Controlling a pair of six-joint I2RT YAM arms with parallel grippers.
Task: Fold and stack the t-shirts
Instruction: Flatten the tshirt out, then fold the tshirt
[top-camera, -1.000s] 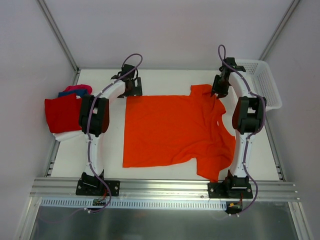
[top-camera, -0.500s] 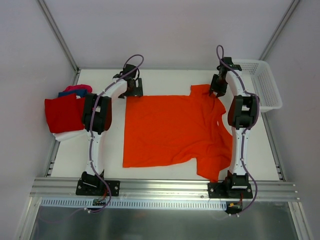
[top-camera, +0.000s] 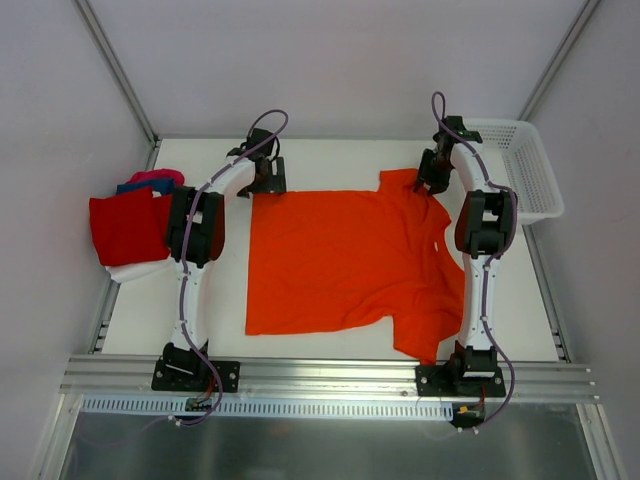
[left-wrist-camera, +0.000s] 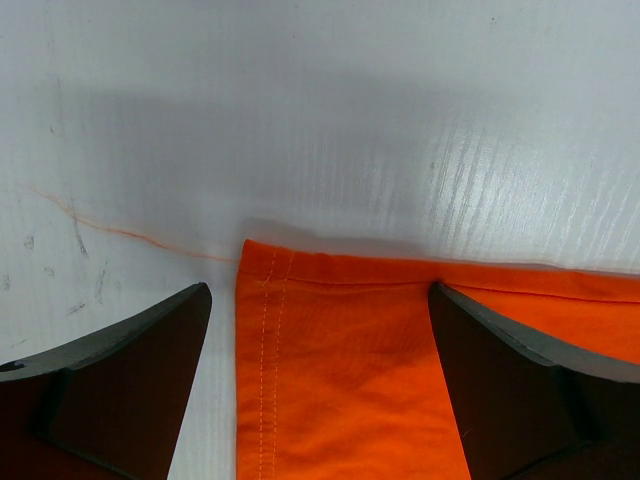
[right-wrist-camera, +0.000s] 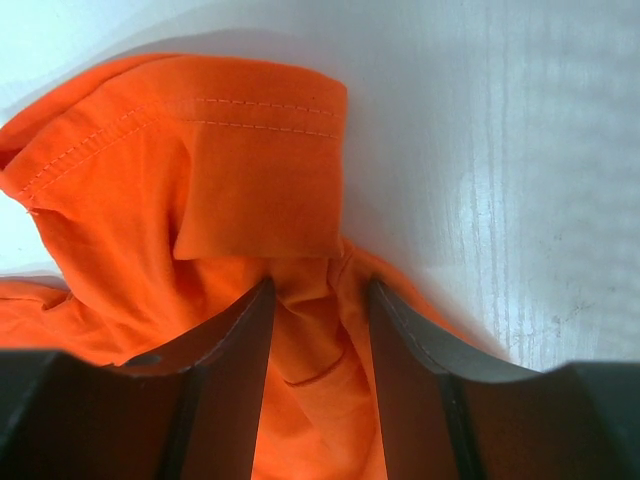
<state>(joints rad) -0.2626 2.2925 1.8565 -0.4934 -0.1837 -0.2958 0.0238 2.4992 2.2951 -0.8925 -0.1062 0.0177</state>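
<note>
A bright orange t-shirt (top-camera: 340, 260) lies spread flat on the white table, collar to the right. My left gripper (top-camera: 262, 185) sits at its far left hem corner. In the left wrist view the jaws (left-wrist-camera: 318, 288) stand wide open over the stitched corner (left-wrist-camera: 340, 380), touching nothing. My right gripper (top-camera: 432, 185) is at the far sleeve. In the right wrist view it (right-wrist-camera: 320, 285) is part open, with a bunched fold of the orange sleeve (right-wrist-camera: 250, 170) lying between its fingers. A stack of folded t-shirts, red (top-camera: 125, 228) on top, lies at the left.
A white mesh basket (top-camera: 545, 190) stands at the far right corner. Blue and magenta cloth (top-camera: 150, 182) and white cloth (top-camera: 135, 270) stick out round the red shirt. The metal rail with both arm bases (top-camera: 330, 375) runs along the near edge.
Both arms have drawn in a little straighter, the right elbow shifting left. The grippers stay at the shirt's far corners. The shirt has not moved.
</note>
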